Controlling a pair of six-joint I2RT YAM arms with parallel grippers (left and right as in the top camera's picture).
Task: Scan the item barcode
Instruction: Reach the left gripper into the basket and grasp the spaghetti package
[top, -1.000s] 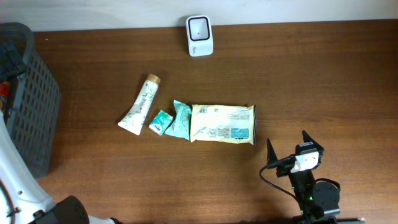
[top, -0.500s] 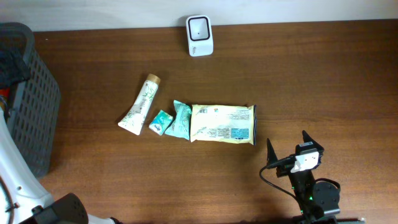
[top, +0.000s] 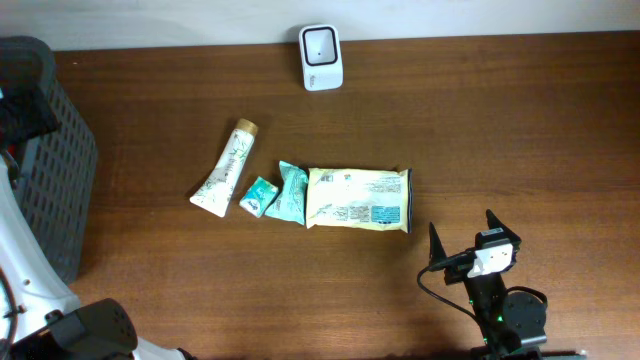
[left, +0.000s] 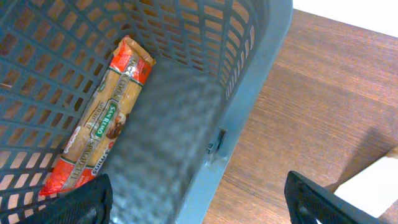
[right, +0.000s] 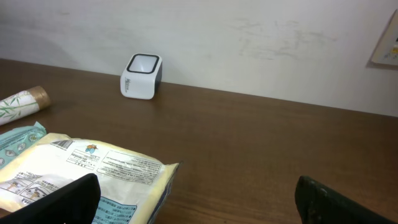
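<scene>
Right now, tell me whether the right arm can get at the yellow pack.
Probably yes. The right gripper sits close to the pack, jaws open and roughly facing it, with only bare table between them.

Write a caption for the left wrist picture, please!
Open left tool hovers over a grey plastic lattice basket holding a long red-and-tan spaghetti packet.

A gray basket (top: 60, 190) with holes stands at the left end of the brown wooden table (top: 520, 130). A white wall (right: 249, 37) is behind the table.
</scene>
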